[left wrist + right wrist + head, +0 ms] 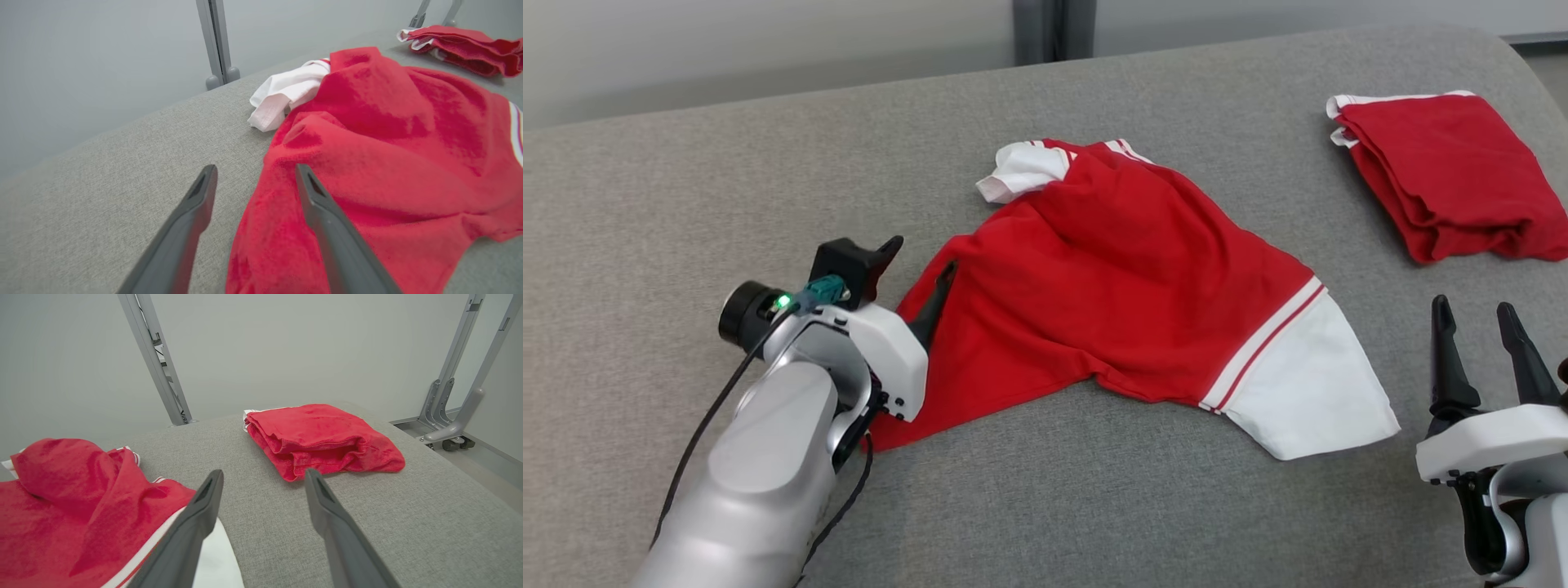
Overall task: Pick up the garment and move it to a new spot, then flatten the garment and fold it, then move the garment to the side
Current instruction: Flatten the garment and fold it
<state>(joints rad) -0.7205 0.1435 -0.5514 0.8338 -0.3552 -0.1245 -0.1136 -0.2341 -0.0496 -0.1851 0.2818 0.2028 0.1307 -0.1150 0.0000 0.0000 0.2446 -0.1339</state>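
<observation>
Nearest, at the lower right of the head view, the right jaws stand released with nothing between them, their two dark fingers (1445, 351) hovering above bare grey surface (686, 204) just beside the shirt's near white sleeve (1307, 392). To the left, the left arm (768, 441) reaches in low over the shirt's near left edge. Its jaws are spread wide and grasp nothing: one finger (327, 220) lies over the red cloth, the other over the grey surface, with the hem running between them. The red shirt (1127, 269) lies rumpled and unfolded in the middle of the surface, its other white sleeve (1021, 171) bunched at the far side. Further right, well apart, a folded red garment (1445, 171) sits near the far edge.
</observation>
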